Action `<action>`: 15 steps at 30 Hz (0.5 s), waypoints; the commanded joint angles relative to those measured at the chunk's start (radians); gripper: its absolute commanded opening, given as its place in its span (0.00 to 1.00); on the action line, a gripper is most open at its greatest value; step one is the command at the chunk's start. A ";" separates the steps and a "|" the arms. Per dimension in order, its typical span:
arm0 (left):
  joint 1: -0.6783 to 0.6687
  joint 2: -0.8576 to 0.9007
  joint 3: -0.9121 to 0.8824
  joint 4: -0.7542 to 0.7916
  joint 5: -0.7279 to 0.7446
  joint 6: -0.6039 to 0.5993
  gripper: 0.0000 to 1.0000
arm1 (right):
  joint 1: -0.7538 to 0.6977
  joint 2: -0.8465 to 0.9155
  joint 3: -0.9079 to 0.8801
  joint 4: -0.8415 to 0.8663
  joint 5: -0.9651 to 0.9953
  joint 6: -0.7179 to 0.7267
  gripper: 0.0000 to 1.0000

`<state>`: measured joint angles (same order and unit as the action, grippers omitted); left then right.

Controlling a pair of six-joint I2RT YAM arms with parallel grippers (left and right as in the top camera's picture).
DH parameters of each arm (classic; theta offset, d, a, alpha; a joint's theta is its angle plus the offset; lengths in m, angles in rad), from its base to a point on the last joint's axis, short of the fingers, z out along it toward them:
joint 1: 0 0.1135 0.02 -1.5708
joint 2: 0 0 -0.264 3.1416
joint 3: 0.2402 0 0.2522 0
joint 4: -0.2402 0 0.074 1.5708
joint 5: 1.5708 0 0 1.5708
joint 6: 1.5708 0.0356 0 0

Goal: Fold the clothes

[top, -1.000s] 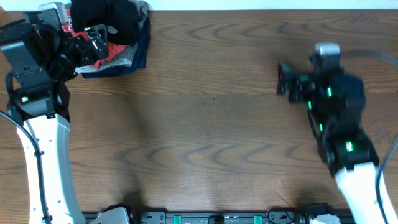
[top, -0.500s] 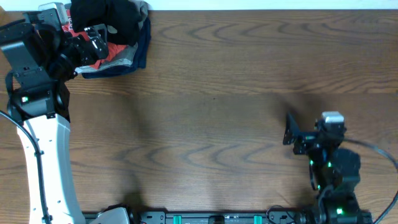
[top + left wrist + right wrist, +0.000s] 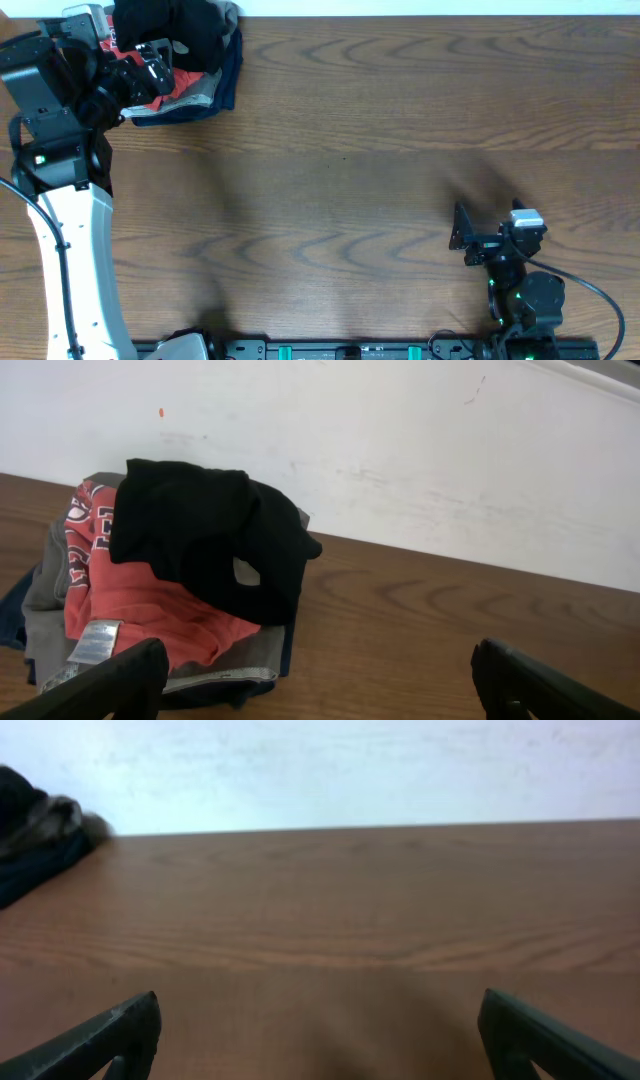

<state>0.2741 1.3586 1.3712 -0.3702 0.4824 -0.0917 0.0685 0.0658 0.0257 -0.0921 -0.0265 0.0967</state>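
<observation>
The black top (image 3: 185,28) lies bunched on a pile of folded garments at the table's back left corner. In the left wrist view the black top (image 3: 210,530) rests on a folded red shirt (image 3: 130,600) with white letters. My left gripper (image 3: 152,62) is open and empty, held high at the pile's front left part; its fingers (image 3: 325,675) show at the bottom corners, short of the pile. My right gripper (image 3: 460,228) is open and empty near the front right edge, far from the clothes; in its own view the fingers (image 3: 320,1035) are spread over bare wood.
Under the red shirt lie a folded grey garment (image 3: 235,660) and a navy one (image 3: 228,75). A white wall (image 3: 400,440) runs behind the table's back edge. The pile shows far off at the left of the right wrist view (image 3: 40,830).
My right arm has pulled back from the right middle of the table toward the front edge, gripper still open. The left arm and the pile have not moved.
</observation>
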 commanded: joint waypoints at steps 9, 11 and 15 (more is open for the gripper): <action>0.002 0.000 0.014 0.000 -0.008 0.017 0.98 | -0.016 -0.061 -0.020 0.018 0.003 -0.024 0.99; 0.002 0.000 0.014 0.000 -0.008 0.017 0.98 | -0.016 -0.061 -0.019 0.018 0.003 -0.024 0.99; 0.002 0.000 0.014 0.000 -0.008 0.017 0.98 | -0.016 -0.061 -0.019 0.018 0.003 -0.024 0.99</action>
<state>0.2741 1.3586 1.3712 -0.3702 0.4820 -0.0914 0.0677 0.0143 0.0154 -0.0772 -0.0261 0.0898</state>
